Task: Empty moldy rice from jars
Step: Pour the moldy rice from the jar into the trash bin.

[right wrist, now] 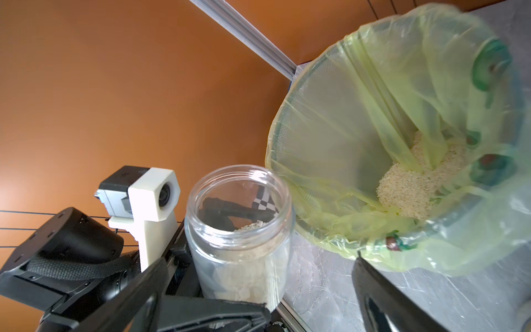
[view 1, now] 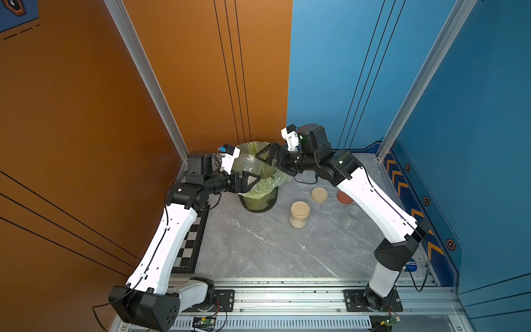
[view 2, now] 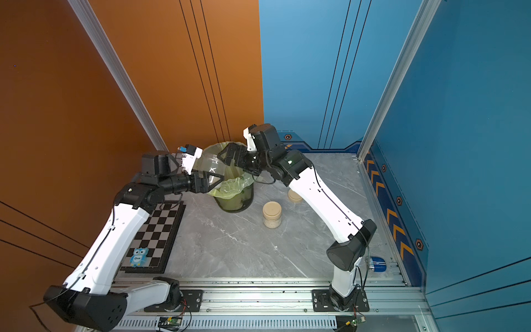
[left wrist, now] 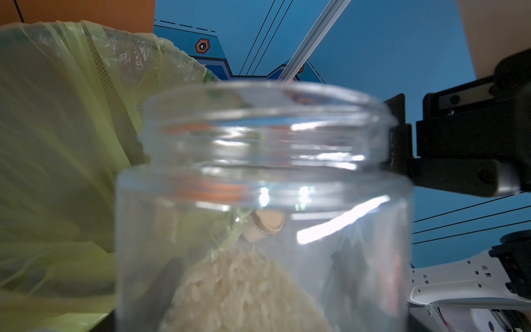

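Lidless and close to the lens, the held jar [left wrist: 264,184] has moldy rice [left wrist: 244,287] piled inside, clamped round its body by the left pincer [view 1: 249,178] just beside the bin [view 1: 258,201]. Spread wide and holding nothing, the right pincer [view 1: 266,157] hangs over the bin. A rice heap [right wrist: 405,186] in the green bag [right wrist: 330,129], plus an empty jar [view 1: 352,217] near a beige lid [view 1: 319,195] and a reddish-brown lid [view 1: 343,198] on the worktop [view 1: 258,244], suggest one jar is done; this one awaits tipping, and the lidded jar [view 1: 299,214] of rice looks untouched
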You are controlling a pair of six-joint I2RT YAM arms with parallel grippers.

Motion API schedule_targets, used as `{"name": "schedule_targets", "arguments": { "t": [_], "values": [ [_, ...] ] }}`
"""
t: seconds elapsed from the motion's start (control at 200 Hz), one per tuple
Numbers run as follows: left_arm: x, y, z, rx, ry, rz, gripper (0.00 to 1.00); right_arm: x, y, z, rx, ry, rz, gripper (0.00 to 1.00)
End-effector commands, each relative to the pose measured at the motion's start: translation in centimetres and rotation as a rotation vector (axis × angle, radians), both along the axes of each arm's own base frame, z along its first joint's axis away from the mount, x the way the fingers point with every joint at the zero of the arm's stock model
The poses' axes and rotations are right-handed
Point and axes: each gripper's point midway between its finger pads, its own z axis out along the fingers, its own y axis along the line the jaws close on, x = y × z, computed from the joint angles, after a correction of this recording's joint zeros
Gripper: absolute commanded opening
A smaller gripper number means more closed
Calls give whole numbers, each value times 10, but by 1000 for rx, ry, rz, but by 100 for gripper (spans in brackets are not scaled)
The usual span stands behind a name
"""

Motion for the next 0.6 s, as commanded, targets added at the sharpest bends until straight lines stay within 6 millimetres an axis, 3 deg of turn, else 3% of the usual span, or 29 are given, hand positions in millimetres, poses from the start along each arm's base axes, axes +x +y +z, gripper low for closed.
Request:
{"name": "schedule_targets", "arguments": {
  "t": [0.0, 0.485, 0.595],
  "values": [
    [-3, -10, 42, -21, -152, -61, 0, 4, 13, 3, 27, -7, 2, 100],
    [4, -30, 45, -12, -152, -103, 0, 18, 43, -26, -22, 0, -34, 100],
    [8, -29, 46, 2, -165, -87, 0, 19, 42, -28, -28, -1, -46, 85]
  ]
}}
